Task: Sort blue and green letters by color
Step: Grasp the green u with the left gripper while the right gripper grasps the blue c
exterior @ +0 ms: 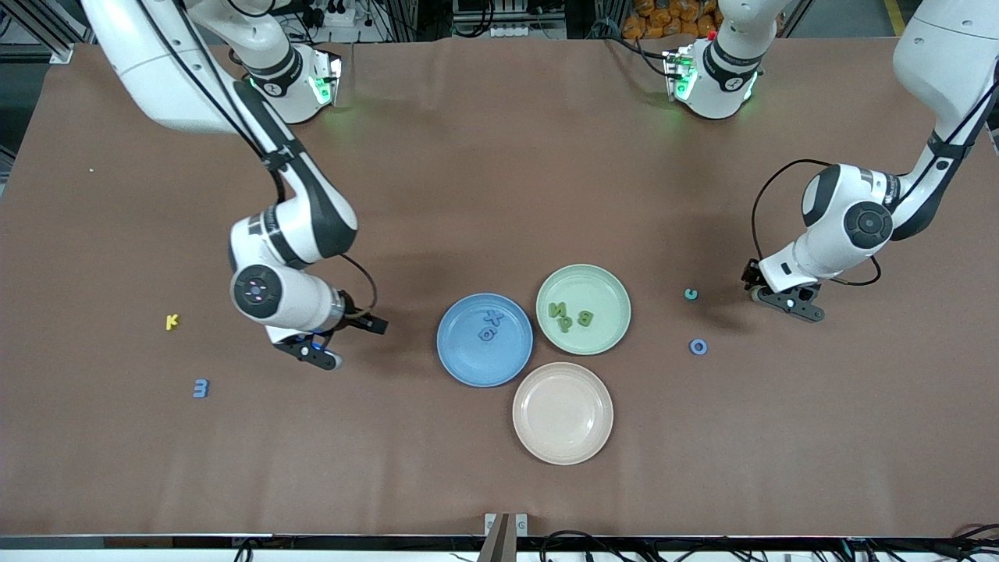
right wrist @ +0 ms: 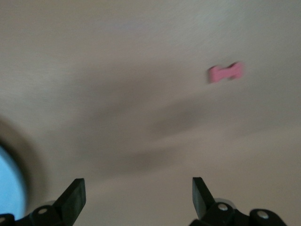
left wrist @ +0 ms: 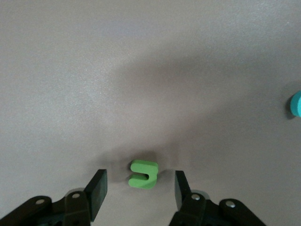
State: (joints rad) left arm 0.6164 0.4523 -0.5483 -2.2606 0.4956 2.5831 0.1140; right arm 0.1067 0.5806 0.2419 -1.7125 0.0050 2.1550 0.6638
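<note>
A small green foam letter [left wrist: 144, 173] lay on the brown table between the spread fingers of the left gripper [left wrist: 140, 189], toward the left arm's end. Centring before closing was advisable. The right gripper [right wrist: 139, 195], open, moved near the blue plate [exterior: 460, 367].

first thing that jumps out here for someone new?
Three plates clustered mid-table: the blue plate holds blue letters, the green plate green letters, the off-white plate nothing. The left gripper, open, straddles a loose green letter at its end of the table.
</note>
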